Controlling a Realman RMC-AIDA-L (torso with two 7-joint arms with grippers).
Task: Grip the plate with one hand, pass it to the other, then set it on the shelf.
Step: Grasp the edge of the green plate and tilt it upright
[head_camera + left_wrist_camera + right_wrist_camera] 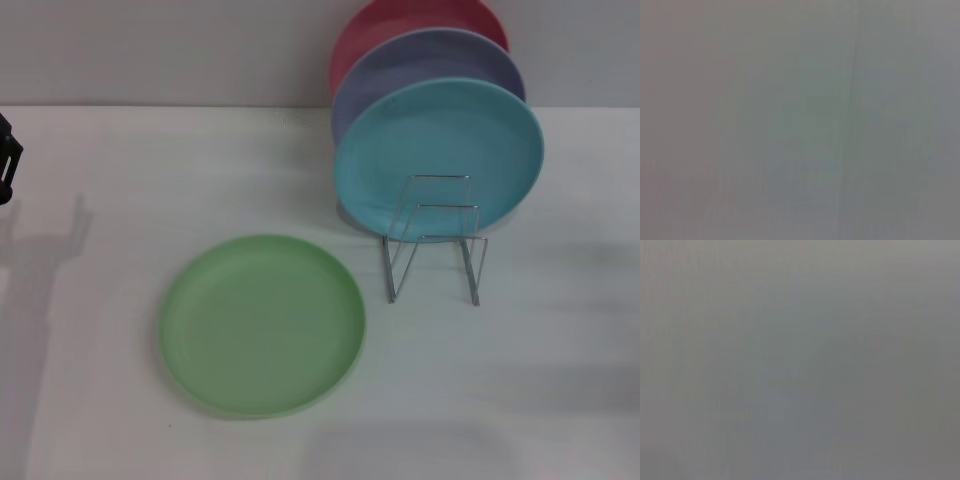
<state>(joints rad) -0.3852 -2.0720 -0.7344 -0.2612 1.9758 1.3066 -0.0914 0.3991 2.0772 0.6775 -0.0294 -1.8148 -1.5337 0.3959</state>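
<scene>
The light green plate (262, 324) lies flat on the white table, left of centre in the head view, with nothing touching it. Right of it and a little farther back stands the silver wire shelf (433, 240), its front loops bare. A black piece of my left gripper (8, 160) shows at the far left edge, well away from the plate. My right gripper is out of view. Both wrist views show only a blank grey surface.
Three plates stand upright in the rear slots of the rack: a turquoise-blue plate (438, 153) in front, a lavender plate (430, 70) behind it and a pink-red plate (400, 25) at the back, near the grey wall. The white table (120, 200) spreads all around.
</scene>
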